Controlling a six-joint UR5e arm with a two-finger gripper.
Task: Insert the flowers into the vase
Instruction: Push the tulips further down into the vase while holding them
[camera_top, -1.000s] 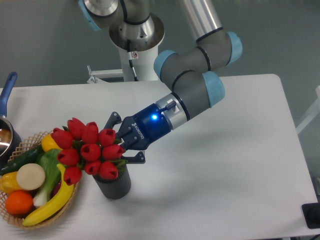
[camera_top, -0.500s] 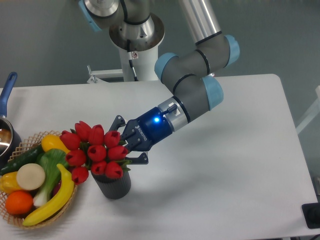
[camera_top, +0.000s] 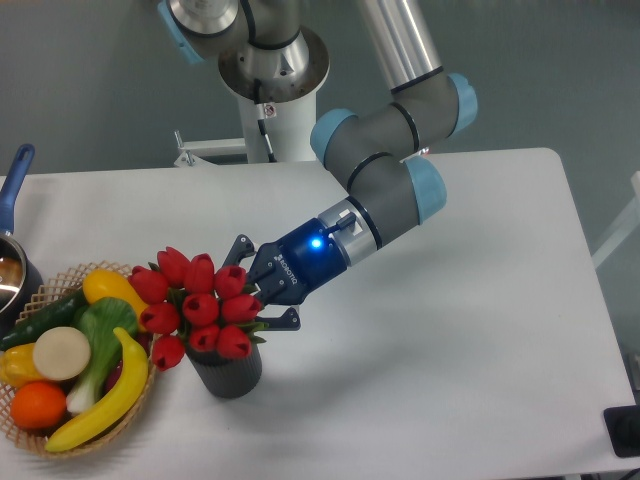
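Item: flowers (camera_top: 198, 307) in vase (camera_top: 227, 369), gripper (camera_top: 262, 292) attached.

Red tulip bunch sits atop the dark ribbed vase at the table's (camera_top: 480, 300) seven o'clock, blooms tilted toward nine o'clock over the mouth; stems hidden by the heads, depth inside cannot be told. Gripper reaches in from three o'clock, its fingers (camera_top: 282, 319) either side of the bunch's leafy base and clamped on it. Blue light glows on the wrist. Wicker basket (camera_top: 50, 290) of plastic fruit stands just beside the vase at nine o'clock; a blue-handled pan (camera_top: 12, 190) beyond.
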